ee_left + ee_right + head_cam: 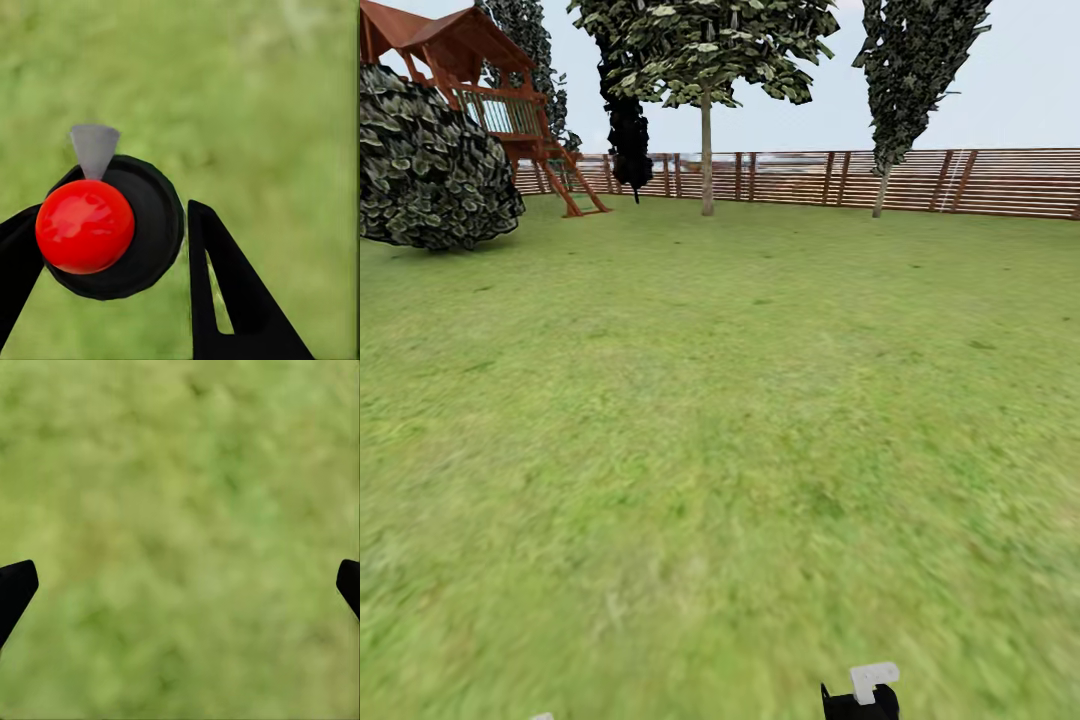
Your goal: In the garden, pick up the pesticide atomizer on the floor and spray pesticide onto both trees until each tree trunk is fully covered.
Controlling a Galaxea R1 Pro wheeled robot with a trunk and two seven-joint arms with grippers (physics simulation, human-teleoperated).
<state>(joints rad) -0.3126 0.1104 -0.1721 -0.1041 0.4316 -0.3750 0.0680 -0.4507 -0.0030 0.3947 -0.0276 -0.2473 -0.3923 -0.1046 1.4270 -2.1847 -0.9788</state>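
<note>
In the left wrist view the pesticide atomizer (112, 232) has a round black body, a red ball top and a grey cone nozzle. My left gripper (116, 217) is shut on it, one black finger (225, 300) on each side, with grass behind. My right gripper (180, 577) is open over bare lawn, its fingertips at the picture's edges. In the head view a tall tree with a straight pale trunk (706, 150) stands far ahead by the fence. A second tree with a thin pale trunk (880, 190) stands to its right.
Wide green lawn (720, 420) lies between me and the brown slat fence (960, 182). A big dark bush (430, 160) and a wooden play tower (490, 80) stand at the far left. A near-black narrow tree (628, 130) is beside the first trunk. A black-and-white arm part (860, 695) shows low down.
</note>
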